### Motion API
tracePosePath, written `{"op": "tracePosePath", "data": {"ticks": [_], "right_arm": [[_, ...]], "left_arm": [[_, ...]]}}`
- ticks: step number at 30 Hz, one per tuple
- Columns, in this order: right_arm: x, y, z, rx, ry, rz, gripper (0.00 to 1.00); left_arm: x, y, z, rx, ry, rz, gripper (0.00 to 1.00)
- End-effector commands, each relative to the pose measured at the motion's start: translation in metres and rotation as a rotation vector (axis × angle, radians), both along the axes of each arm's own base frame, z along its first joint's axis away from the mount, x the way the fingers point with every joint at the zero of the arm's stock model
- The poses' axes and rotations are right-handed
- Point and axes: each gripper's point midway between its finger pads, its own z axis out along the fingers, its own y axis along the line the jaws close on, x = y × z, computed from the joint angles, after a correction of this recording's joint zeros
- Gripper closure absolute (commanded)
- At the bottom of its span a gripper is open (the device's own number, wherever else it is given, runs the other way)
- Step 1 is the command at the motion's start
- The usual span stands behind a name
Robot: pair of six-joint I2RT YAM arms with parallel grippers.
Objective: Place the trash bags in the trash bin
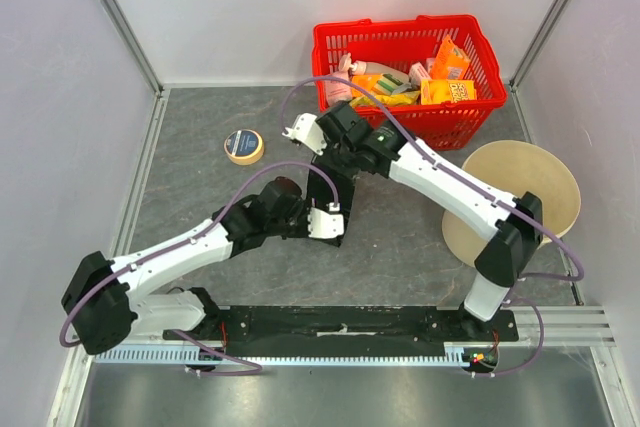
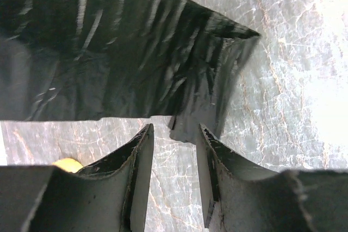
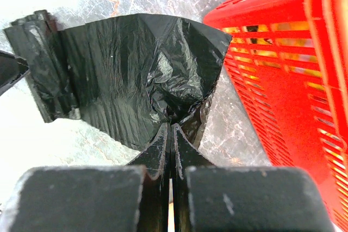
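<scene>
Nearest the bases, we see the left gripper (image 2: 174, 131) with its jaws partly open and holding nothing. A small corner of the bag (image 2: 109, 52) hangs just at the gap between its tips. The bag is black glossy plastic and stretches over the grey table (image 2: 283, 80) between the two grippers (in the right wrist view, the end away from the right gripper is bunched into a roll). Beyond it the right gripper (image 3: 171, 127) has its jaws pressed tight together on the bag's edge, pinching a crumpled fold. Off to the right, well apart from the bag, is the bin (image 1: 545, 182), beige and round, partly behind the right arm's elbow. It seems to stand upright, though the overhead view leaves us unsure. A tape roll (image 1: 244, 145) lies on the table to the left. Farthest back stands the red basket (image 1: 400, 29), holding packets, with its front wall near the right gripper.
</scene>
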Motion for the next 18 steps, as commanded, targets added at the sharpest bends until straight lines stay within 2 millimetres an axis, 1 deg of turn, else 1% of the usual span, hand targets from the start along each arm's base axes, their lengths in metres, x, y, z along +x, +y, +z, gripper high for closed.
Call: {"op": "tracePosePath", "data": {"ticks": [1,5,7,11,13,18], "right_arm": [[-0.006,-0.014,0.06,0.071,-0.071,0.004,1.0],[-0.004,-0.025,0.08,0.09,-0.111,-0.015,1.0],[-0.004,-0.029,0.087,0.108,-0.122,-0.021,1.0],[-0.01,-0.029,0.099,0.151,-0.12,-0.01,1.0],[-0.013,-0.029,0.108,0.173,-0.13,-0.005,1.0],[-0.012,-0.034,0.127,0.21,-0.156,-0.011,1.0]], "left_arm": [[-0.013,-0.013,0.003,0.008,0.059,-0.108,0.56],[-0.026,-0.018,-0.004,0.015,0.135,-0.16,0.55],[-0.028,-0.02,-0.008,0.016,0.154,-0.171,0.54],[-0.02,-0.027,-0.014,0.032,0.144,-0.175,0.54],[-0.014,-0.031,-0.015,0.035,0.139,-0.175,0.54],[-0.007,-0.045,-0.019,0.044,0.156,-0.188,0.54]]}}
